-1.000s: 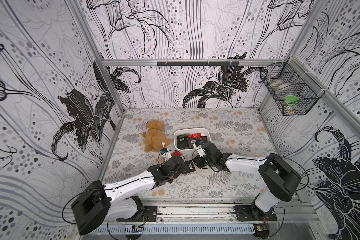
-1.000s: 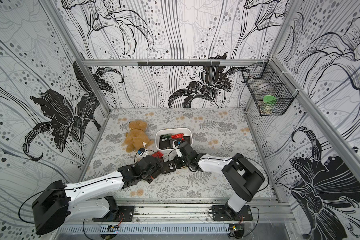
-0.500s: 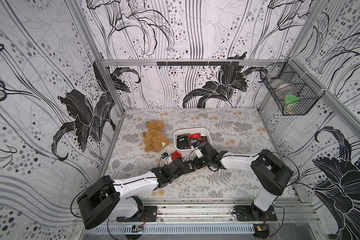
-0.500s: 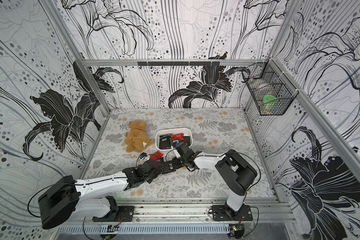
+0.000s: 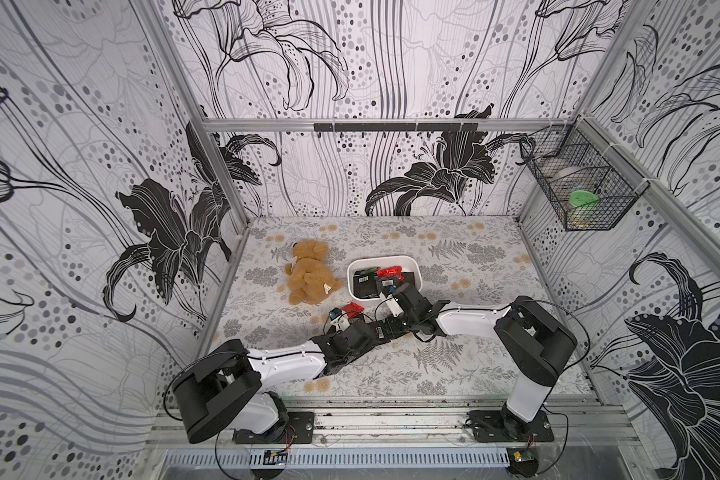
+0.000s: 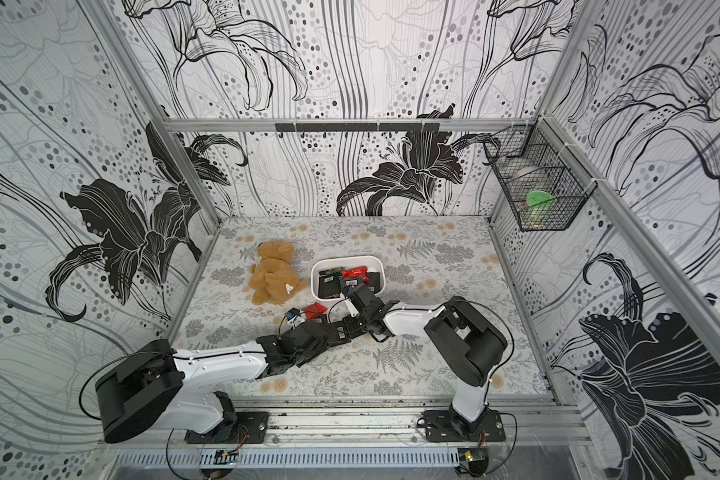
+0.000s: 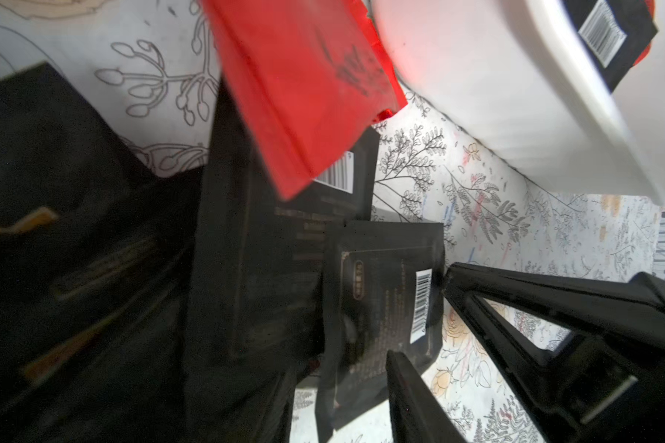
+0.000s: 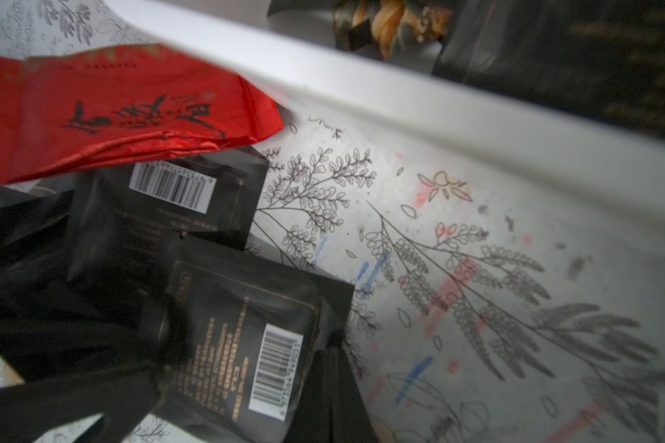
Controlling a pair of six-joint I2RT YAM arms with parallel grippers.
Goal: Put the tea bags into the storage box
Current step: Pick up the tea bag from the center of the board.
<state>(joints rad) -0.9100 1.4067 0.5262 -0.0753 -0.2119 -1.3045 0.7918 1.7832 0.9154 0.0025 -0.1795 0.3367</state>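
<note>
The right pincer (image 8: 333, 345) was closed, seemingly on the edge of a black tea bag (image 8: 239, 345) just outside the storage box (image 8: 400, 111), probably to lift it in. Whether the left pincer (image 5: 375, 332) held anything, I could not tell.

Two white-and-black arms bolted to a grey rail.

The left arm (image 5: 283, 365) and right arm (image 5: 470, 322) each carry a smooth white shell on the long link, with a row of small dark screws along its edge, set between bulky matt-black joint housings. Each rises from a white column on a black base plate (image 5: 537, 428) screwed to the aluminium rail (image 5: 391, 419) at the near edge. Thin black cables (image 5: 165, 395) loop past the joints. The left gripper (image 7: 419, 310) and right gripper (image 8: 334, 341) are black; the left's jaws are slim struts with triangular openings.
</note>
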